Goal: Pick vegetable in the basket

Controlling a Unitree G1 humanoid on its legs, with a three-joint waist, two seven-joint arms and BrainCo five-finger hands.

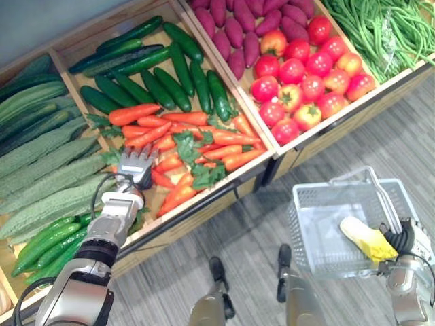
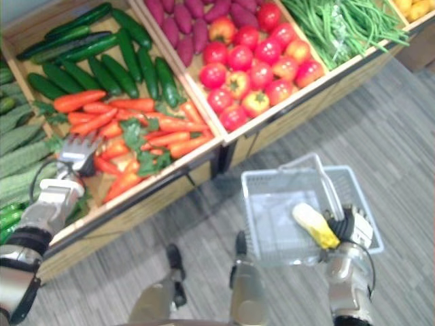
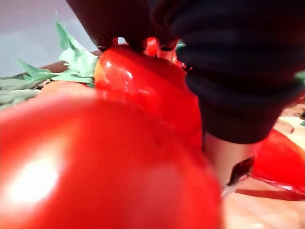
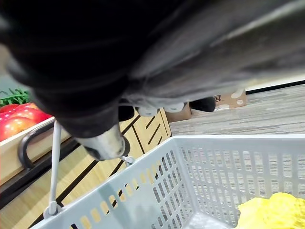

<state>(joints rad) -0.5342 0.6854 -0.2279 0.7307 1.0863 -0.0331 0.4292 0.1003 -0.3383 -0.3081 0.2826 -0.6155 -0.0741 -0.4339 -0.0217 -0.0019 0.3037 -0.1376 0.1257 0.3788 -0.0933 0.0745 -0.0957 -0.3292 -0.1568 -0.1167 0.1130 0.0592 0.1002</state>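
Observation:
Orange carrots [image 1: 183, 142] with green leaves lie heaped in a wooden crate compartment. My left hand [image 1: 138, 165] is just over the near part of that heap. Close up in the left wrist view, a shiny red-orange carrot [image 3: 143, 81] lies right against the hand's dark cover [image 3: 228, 71]. A pale grey plastic basket [image 1: 299, 224] hangs to the right above the floor, and my right hand [image 1: 410, 239] is shut on its handle [image 4: 55, 162]. Inside the basket lies a yellow-white leafy vegetable [image 1: 367, 239].
The stall holds bitter gourds [image 1: 47, 170] at left, dark cucumbers [image 1: 163, 75] behind the carrots, purple sweet potatoes [image 1: 245, 27], tomatoes [image 1: 306, 75] and green beans [image 1: 387, 30] to the right. The crate's wooden front edge [image 1: 204, 204] borders grey plank floor [image 1: 258, 238].

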